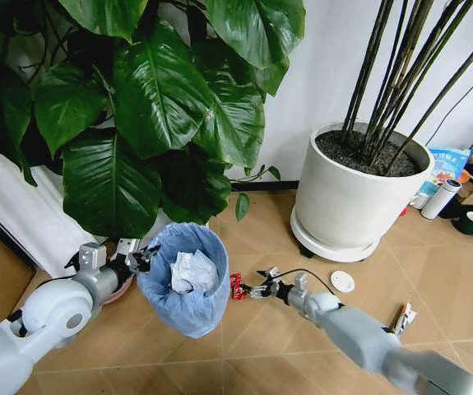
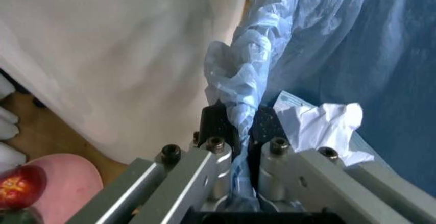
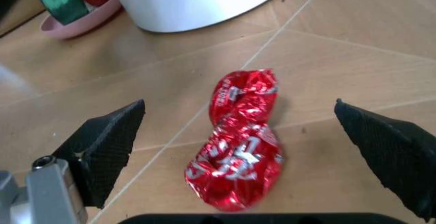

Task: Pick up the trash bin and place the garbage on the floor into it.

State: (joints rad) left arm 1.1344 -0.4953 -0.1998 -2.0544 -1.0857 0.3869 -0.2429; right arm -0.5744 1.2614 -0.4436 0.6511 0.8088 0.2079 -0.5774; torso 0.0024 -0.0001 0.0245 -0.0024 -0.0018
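Head view: left gripper (image 1: 141, 257) pinches the trash bin (image 1: 185, 284) rim, paper inside; right gripper (image 1: 254, 290), spread wide, probably not yet touching the red wrapper (image 1: 237, 286).

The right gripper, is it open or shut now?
Open. The right gripper has its fingers spread wide on both sides of the red wrapper, which lies untouched on the floor.

The left gripper (image 2: 236, 129) has its two black pads (image 2: 215, 124) pressed together on a bunched fold of crinkly light-blue plastic bag (image 2: 248, 66), the liner at the rim of the trash bin (image 2: 381, 55). A crumpled white paper wad (image 2: 323, 124) lies inside the bag, just beside the fingers. A white curved surface (image 2: 102, 55) stands behind, with a pink dish (image 2: 65, 183) on wood floor (image 2: 27, 127) below
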